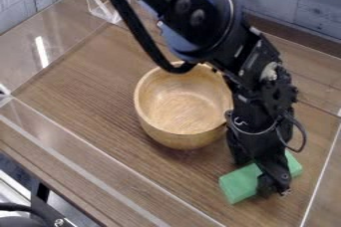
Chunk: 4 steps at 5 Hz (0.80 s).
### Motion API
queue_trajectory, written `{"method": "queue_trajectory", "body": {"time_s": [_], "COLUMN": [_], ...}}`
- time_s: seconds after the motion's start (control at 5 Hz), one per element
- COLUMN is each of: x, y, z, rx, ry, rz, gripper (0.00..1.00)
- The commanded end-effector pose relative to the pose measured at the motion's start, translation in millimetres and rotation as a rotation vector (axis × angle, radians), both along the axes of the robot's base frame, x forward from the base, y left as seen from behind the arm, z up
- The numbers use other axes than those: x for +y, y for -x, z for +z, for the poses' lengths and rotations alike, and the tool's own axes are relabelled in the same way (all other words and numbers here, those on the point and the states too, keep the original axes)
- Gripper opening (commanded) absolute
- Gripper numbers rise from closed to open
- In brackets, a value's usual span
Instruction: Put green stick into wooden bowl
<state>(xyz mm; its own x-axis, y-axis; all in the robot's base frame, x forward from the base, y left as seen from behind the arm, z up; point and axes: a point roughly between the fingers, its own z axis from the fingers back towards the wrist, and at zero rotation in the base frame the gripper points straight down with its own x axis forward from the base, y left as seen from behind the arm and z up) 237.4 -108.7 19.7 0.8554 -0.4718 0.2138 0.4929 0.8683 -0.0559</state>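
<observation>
Lying at the near right of the brown wooden tabletop [80, 97], the flat, matte, bright green rectangular stick [241, 183] was partly covered by the black robot gripper [270, 179], whose jaws were closed around it. Farther off and to the left, the round light-tan wooden bowl [184, 104] sat upright, the black arm [206, 22] reaching over its far right rim.
</observation>
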Motion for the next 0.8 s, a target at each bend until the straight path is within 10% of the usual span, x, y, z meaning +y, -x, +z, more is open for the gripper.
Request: {"method": "queue_trajectory", "body": {"time_s": [0.0, 0.6], "x": [3, 19], "y": [-2.9, -1.7], "z": [5.2, 26.3], "rx": [-0.015, 0.002], "ry": [0.006, 0.010], "rz": [0.019, 0.067], "gripper": [0.00, 0.00]}}
